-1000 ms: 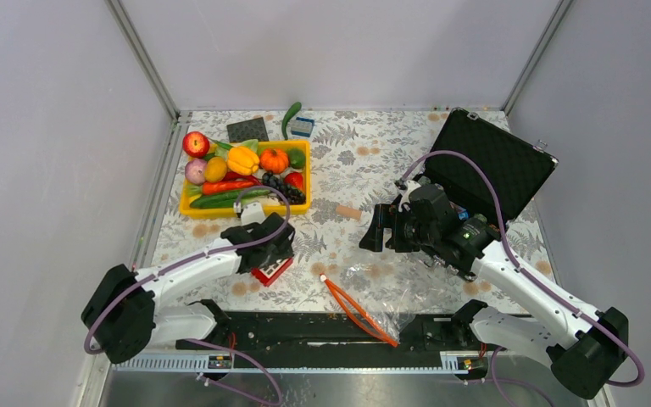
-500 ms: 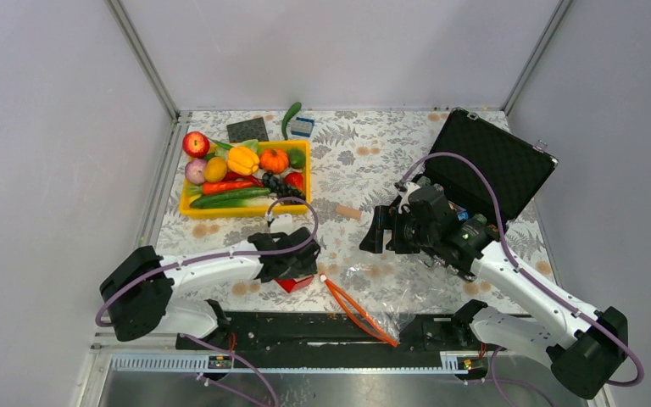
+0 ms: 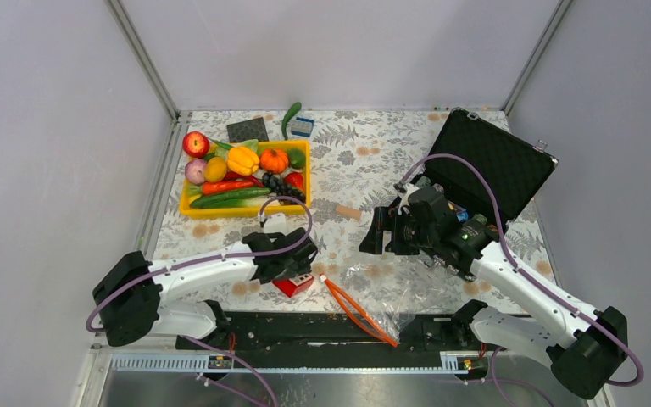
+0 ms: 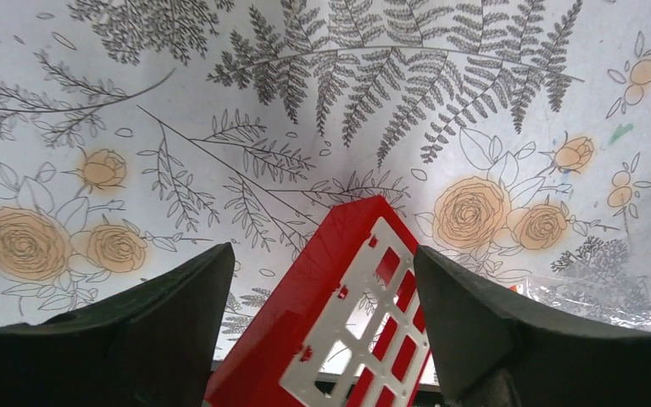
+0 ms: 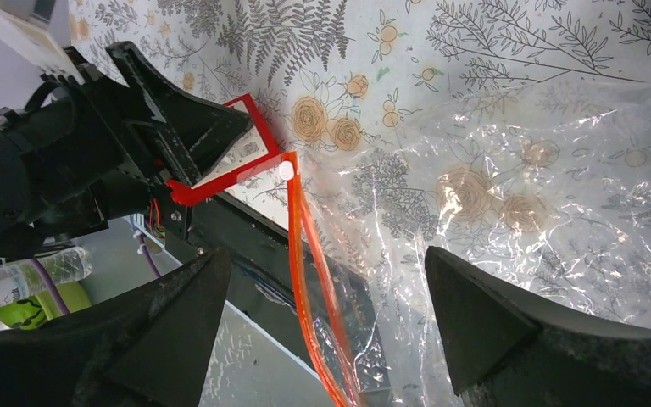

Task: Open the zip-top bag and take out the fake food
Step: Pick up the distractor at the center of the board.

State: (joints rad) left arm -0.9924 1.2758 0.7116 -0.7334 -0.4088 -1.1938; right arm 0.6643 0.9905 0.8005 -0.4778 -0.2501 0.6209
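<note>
The zip-top bag [image 3: 383, 284] lies flat and crinkled near the table's front edge, its orange zip strip [image 3: 354, 309] running over the black rail. From the right wrist the bag [image 5: 509, 186] spreads below, with the strip [image 5: 314, 280] between my fingers. My right gripper [image 3: 377, 231] hovers above it, open and empty. My left gripper [image 3: 295, 264] stands open astride a red block with a white grid [image 3: 295, 285], which shows at the bottom middle of the left wrist view [image 4: 339, 288]. Fake food fills a yellow tray [image 3: 246, 209]: apple [image 3: 195, 143], yellow pepper [image 3: 242, 158], pumpkin [image 3: 274, 159].
An open black hard case [image 3: 492, 165] stands at the back right. A small tan cylinder [image 3: 349, 212] lies mid-table. A dark square [image 3: 247, 129] and a green cucumber [image 3: 291, 119] sit behind the tray. A black rail [image 3: 305, 326] runs along the near edge.
My left gripper has swung right and nearer, and the red block has shifted with it toward the bag's zip end. The right arm has barely moved.
</note>
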